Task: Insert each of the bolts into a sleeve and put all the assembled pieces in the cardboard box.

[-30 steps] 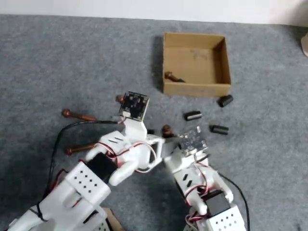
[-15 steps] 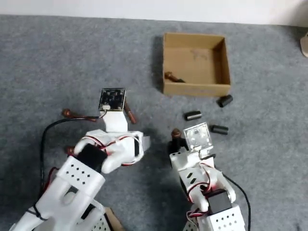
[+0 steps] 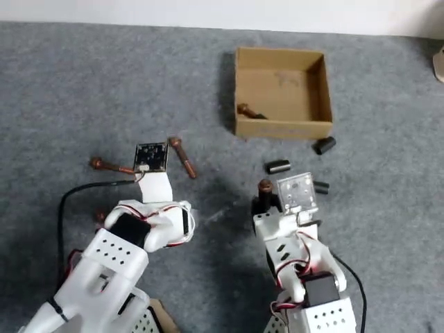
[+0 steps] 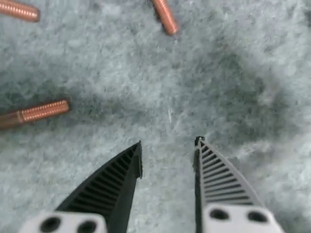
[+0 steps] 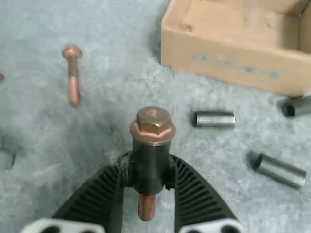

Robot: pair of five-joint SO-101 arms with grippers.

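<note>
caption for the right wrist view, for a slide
Right gripper holds a bolt seated in a sleeve, cardboard box beyond.

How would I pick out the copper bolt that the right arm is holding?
Start at the cardboard box; in front of it, toward the arms, is the right gripper. The bolt held in it stands upright with a black sleeve around its shank, while the loose bolts on the carpet lie flat and bare.

Three bolts [image 3: 182, 157], three sleeves [image 3: 277, 166], two assembled pieces [image 3: 250, 111], one cardboard box [image 3: 281, 129]
</note>
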